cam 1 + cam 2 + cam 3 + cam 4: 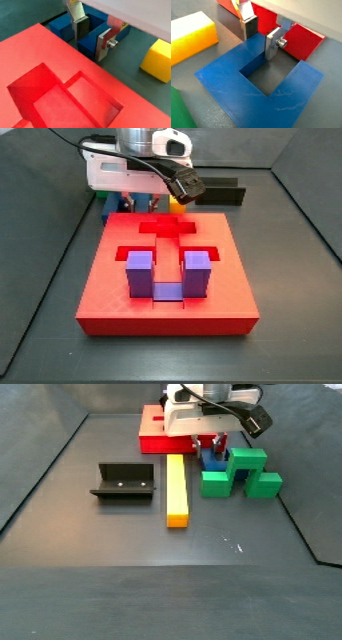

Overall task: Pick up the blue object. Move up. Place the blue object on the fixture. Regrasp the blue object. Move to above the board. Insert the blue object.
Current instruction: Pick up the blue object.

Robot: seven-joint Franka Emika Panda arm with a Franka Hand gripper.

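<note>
Gripper (262, 31) is down at the blue object (261, 87), its fingers straddling one prong, closed on it. A wrist view shows the board (40, 55) just beside; a side view shows the yellow bar (177, 490), green block (238, 472) and, farther off, the fixture (123, 482).

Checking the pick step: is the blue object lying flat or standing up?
Lying flat: in a wrist view the blue object rests on the floor, the gripper straddling one prong.
</note>
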